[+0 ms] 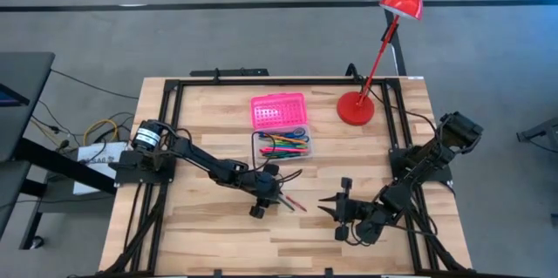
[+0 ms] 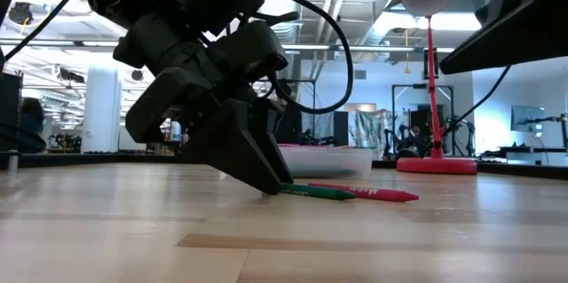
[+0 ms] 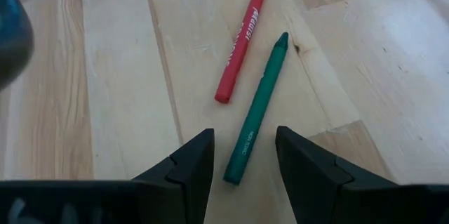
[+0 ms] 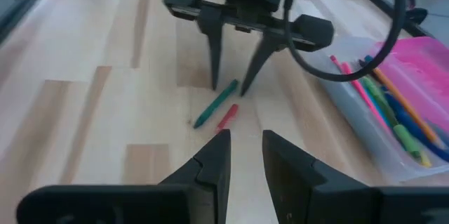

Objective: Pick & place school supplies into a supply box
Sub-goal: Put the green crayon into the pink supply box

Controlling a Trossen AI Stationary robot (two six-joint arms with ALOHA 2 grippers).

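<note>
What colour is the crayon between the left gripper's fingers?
Green crayon, lying between the left gripper's open fingers; the left wrist view shows it best.

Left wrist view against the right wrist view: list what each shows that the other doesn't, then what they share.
Only the left wrist view: the printing along both crayons.

Only the right wrist view: the whole left gripper seen from outside, the right gripper open and empty, and the supply box with pens inside.

Both: the left arm's two fingers, standing open at one end of the green crayon, and the green crayon and red crayon lying apart on the wooden table.
</note>
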